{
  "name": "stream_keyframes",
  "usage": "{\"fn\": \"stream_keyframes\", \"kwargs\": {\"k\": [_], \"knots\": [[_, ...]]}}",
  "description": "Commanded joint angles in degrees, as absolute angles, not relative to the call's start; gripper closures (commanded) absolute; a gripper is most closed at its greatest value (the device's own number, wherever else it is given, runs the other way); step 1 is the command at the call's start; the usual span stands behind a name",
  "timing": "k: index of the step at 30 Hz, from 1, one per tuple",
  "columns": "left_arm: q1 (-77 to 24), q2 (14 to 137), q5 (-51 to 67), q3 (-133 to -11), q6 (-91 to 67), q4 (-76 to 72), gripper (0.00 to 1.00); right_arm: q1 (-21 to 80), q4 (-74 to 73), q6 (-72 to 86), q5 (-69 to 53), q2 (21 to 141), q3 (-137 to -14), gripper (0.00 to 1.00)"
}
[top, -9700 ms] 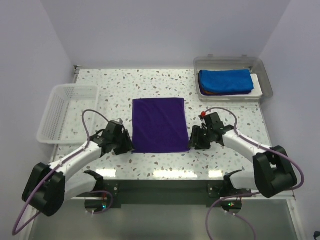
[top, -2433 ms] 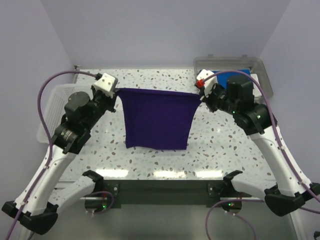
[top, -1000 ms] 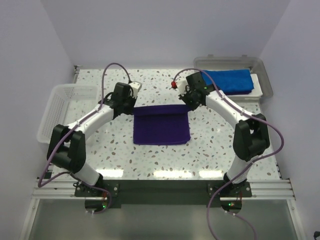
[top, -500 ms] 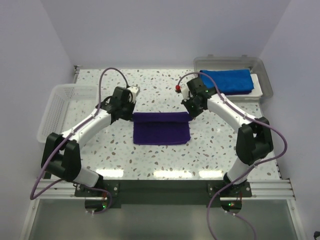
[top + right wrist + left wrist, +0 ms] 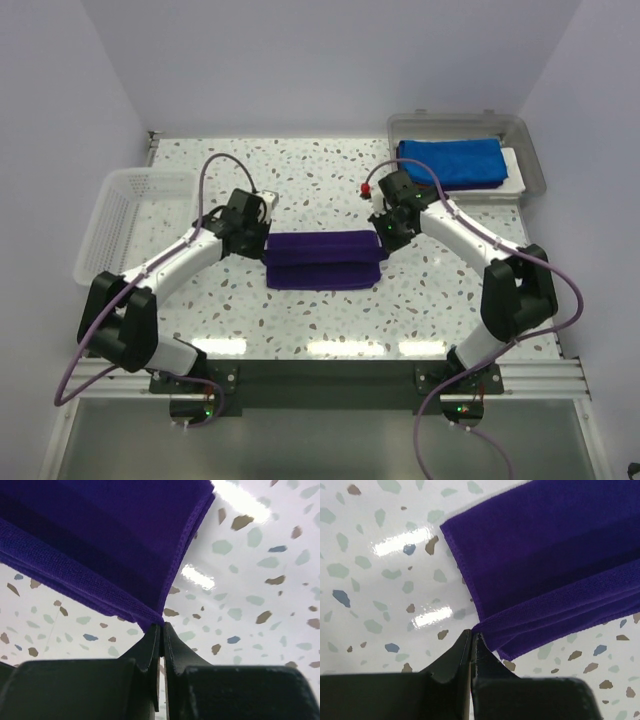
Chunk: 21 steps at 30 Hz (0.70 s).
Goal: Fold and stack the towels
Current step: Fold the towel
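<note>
Now, on the speckled white terrazzo surface (image 5: pixel 300 170), the deep purple cloth towel (image 5: pixel 323 262) lies at centre as a long, narrow band, noticeably slimmer front to back than a second ago. Both arms have drawn the carried edge toward the near side, laying it over the lower layers.

Judgement: the lengthwise fold is nearly set down. Release, a crosswise fold and stacking are not yet done.

- Clear grey plastic tray (image 5: pixel 530 170), far right: holds a folded royal blue towel (image 5: pixel 450 160), unmoved.
- White slatted plastic basket (image 5: pixel 100 230), far left: unmoved.
- Left end effector (image 5: pixel 471 639): clenched, pinching the purple band's left corner just above the surface.
- Right end effector (image 5: pixel 161 629): clenched likewise on the right corner, the layered hem meeting its tips.

Writing: none legible. No brand or label shows on cloth, tray, basket or arms.
</note>
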State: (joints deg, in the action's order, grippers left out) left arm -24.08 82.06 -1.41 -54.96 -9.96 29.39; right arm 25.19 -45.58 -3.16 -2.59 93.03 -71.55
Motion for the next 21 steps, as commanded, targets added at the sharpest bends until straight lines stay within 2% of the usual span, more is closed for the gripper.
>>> {"fn": "stream_keyframes", "kwargs": {"k": [1,11,15,21], "knots": [[-23.99,80.94,-2.11,-53.09,-11.51,31.55,1.0,25.05,-46.67,-0.35,-3.95,92.37,-68.65,1.0],[-25.13,84.29,-0.44,-48.34,-13.18,28.39,1.0,25.14,-43.51,1.49,-4.92,97.56,-65.57,1.0],[-26.1,83.85,-0.26,-47.64,-13.71,27.6,0.93,25.31,-42.89,1.85,-6.41,98.09,-64.51,1.0],[-27.16,80.43,4.39,-46.58,-15.46,27.07,0.77,26.02,-43.42,2.28,-10.45,94.4,-62.76,0.81]]}}
